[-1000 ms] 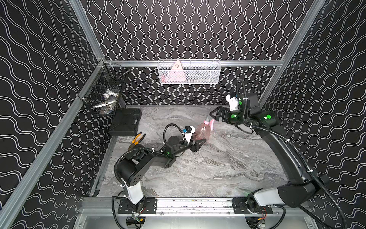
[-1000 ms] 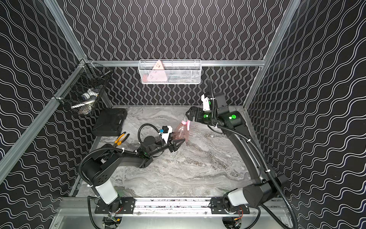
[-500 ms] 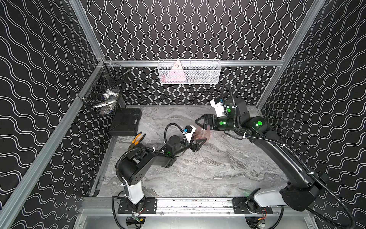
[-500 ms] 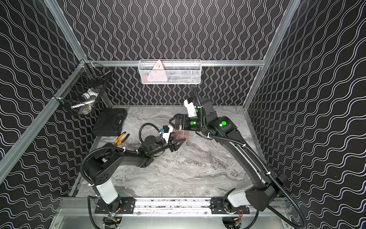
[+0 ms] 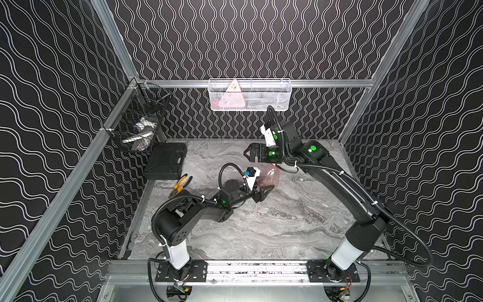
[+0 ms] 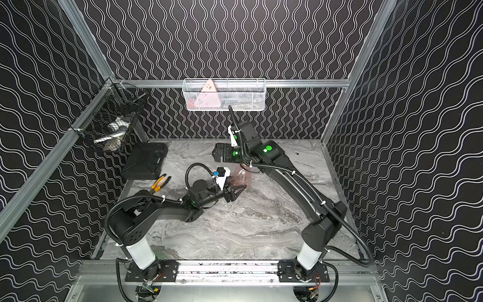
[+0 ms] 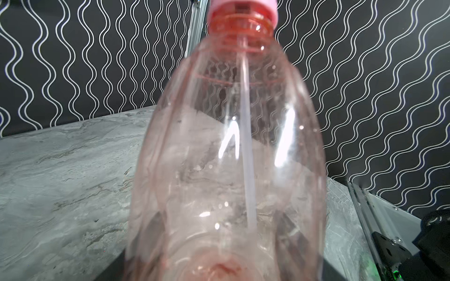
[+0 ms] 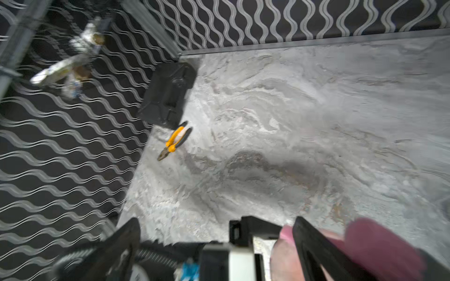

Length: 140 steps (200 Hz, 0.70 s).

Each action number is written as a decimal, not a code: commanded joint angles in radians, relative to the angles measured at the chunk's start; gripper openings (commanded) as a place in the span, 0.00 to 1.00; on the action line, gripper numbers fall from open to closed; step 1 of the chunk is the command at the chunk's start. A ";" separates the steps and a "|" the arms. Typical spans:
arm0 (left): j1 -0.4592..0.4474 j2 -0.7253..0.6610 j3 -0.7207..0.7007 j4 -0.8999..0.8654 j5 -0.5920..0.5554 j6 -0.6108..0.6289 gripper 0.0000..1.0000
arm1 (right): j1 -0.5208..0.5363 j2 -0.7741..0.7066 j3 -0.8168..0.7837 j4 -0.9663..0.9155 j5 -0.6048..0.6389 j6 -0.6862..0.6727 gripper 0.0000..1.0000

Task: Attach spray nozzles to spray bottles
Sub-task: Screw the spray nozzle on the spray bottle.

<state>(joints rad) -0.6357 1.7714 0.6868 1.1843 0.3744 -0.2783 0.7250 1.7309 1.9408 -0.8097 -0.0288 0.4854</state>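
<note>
Nearest, over the middle of the bench, the left gripper has its fingers pinching the lower body of the spray bottle. The bottle leans with its neck pointing up and toward the back; whether its base touches the bench I cannot tell. In the left wrist view the spray nozzle caps the neck, and its thin tube runs down inside the clear pink body.

Just beyond, the right gripper hangs above the bench beside the bottle's top, its fingers spread wide. Its arm covers the nozzle in both top views. A blurred dark pink shape next to one finger in the right wrist view is probably the nozzle head.

To the left lie orange-handled pliers, with a black case behind them. Farther back, a black wire basket hangs on the left wall. A white mesh basket on the back wall holds a pink triangular plate.
</note>
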 commanded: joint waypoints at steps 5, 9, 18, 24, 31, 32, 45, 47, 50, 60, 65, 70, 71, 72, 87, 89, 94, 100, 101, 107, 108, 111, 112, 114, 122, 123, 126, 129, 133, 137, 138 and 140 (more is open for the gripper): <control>-0.004 -0.002 0.005 0.061 0.003 0.009 0.37 | 0.014 0.038 0.059 -0.057 0.041 0.004 0.97; -0.005 0.000 0.004 0.065 0.003 0.007 0.37 | 0.016 0.041 0.069 -0.060 0.037 0.001 0.97; -0.005 0.006 0.003 0.077 0.004 0.000 0.37 | 0.022 0.050 0.102 -0.078 0.039 -0.006 0.97; -0.004 0.011 0.003 0.081 0.006 -0.004 0.37 | 0.027 0.054 0.131 -0.101 0.048 -0.011 0.97; -0.004 0.012 0.001 0.088 0.011 -0.005 0.37 | 0.033 0.055 0.174 -0.135 0.061 -0.018 0.97; -0.004 0.013 0.001 0.089 0.011 -0.005 0.36 | 0.033 0.054 0.179 -0.137 0.063 -0.019 0.97; -0.004 0.011 -0.002 0.089 0.017 0.003 0.37 | 0.033 0.026 0.228 -0.173 0.093 -0.041 0.98; -0.004 0.010 -0.004 0.089 0.019 0.004 0.37 | 0.033 0.018 0.229 -0.173 0.100 -0.047 0.99; -0.004 0.010 -0.005 0.089 0.022 0.006 0.37 | 0.032 0.006 0.230 -0.171 0.110 -0.054 0.99; -0.003 0.005 -0.007 0.089 0.032 0.010 0.37 | 0.013 -0.038 0.218 -0.152 0.123 -0.086 1.00; -0.003 0.002 -0.006 0.089 0.040 0.011 0.37 | -0.009 -0.057 0.204 -0.137 0.103 -0.098 1.00; -0.003 0.001 -0.004 0.088 0.049 0.009 0.37 | -0.038 -0.071 0.190 -0.125 0.069 -0.105 1.00; -0.003 0.000 -0.005 0.088 0.051 0.009 0.37 | -0.044 -0.074 0.188 -0.122 0.058 -0.106 1.00; -0.003 0.000 -0.004 0.088 0.053 0.009 0.37 | -0.050 -0.075 0.185 -0.121 0.050 -0.107 1.00; 0.002 -0.004 0.003 0.070 0.075 0.007 0.37 | -0.126 -0.069 0.174 -0.123 -0.079 -0.113 0.98; 0.002 -0.005 0.004 0.066 0.074 0.008 0.37 | -0.129 -0.064 0.178 -0.131 -0.089 -0.116 0.97; 0.004 -0.008 0.005 0.055 0.072 0.010 0.37 | -0.131 -0.051 0.197 -0.151 -0.105 -0.126 0.96; 0.003 -0.013 0.007 0.041 0.072 0.018 0.37 | -0.126 -0.036 0.221 -0.179 -0.118 -0.139 0.93; 0.002 -0.013 0.008 0.039 0.072 0.019 0.37 | -0.125 -0.033 0.226 -0.185 -0.120 -0.141 0.93; 0.004 -0.018 0.007 0.026 0.072 0.027 0.37 | -0.116 -0.015 0.249 -0.208 -0.133 -0.152 0.91; 0.004 -0.019 0.007 0.024 0.072 0.028 0.37 | -0.114 -0.013 0.252 -0.212 -0.134 -0.155 0.91; 0.004 -0.021 0.009 0.018 0.072 0.032 0.37 | -0.109 -0.006 0.262 -0.224 -0.132 -0.163 0.90; 0.004 -0.023 0.008 0.016 0.072 0.033 0.37 | -0.105 -0.004 0.264 -0.227 -0.131 -0.167 0.90; 0.004 -0.025 0.009 0.012 0.073 0.035 0.37 | -0.101 0.000 0.271 -0.234 -0.128 -0.173 0.89; 0.004 -0.031 0.009 -0.002 0.080 0.045 0.37 | -0.087 0.012 0.289 -0.254 -0.110 -0.200 0.89; 0.005 -0.033 0.009 -0.005 0.082 0.045 0.37 | -0.086 0.014 0.289 -0.256 -0.108 -0.203 0.89; 0.006 -0.036 0.009 -0.011 0.088 0.046 0.37 | -0.083 0.016 0.293 -0.262 -0.104 -0.214 0.89; 0.007 -0.038 0.012 -0.019 0.098 0.048 0.37 | -0.082 0.016 0.294 -0.264 -0.102 -0.223 0.89; 0.010 -0.043 0.013 -0.035 0.110 0.047 0.37 | -0.083 0.019 0.292 -0.263 -0.100 -0.233 0.89; 0.014 -0.049 0.017 -0.045 0.129 0.045 0.37 | -0.085 0.018 0.289 -0.259 -0.097 -0.246 0.90; 0.016 -0.049 0.017 -0.052 0.133 0.045 0.37 | -0.086 0.017 0.286 -0.257 -0.094 -0.249 0.90; 0.017 -0.051 0.019 -0.059 0.139 0.043 0.37 | -0.089 0.016 0.283 -0.252 -0.092 -0.254 0.90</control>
<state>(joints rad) -0.6315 1.7470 0.6888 1.1721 0.4400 -0.2592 0.6376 1.7451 2.2120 -1.0172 -0.1070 0.3241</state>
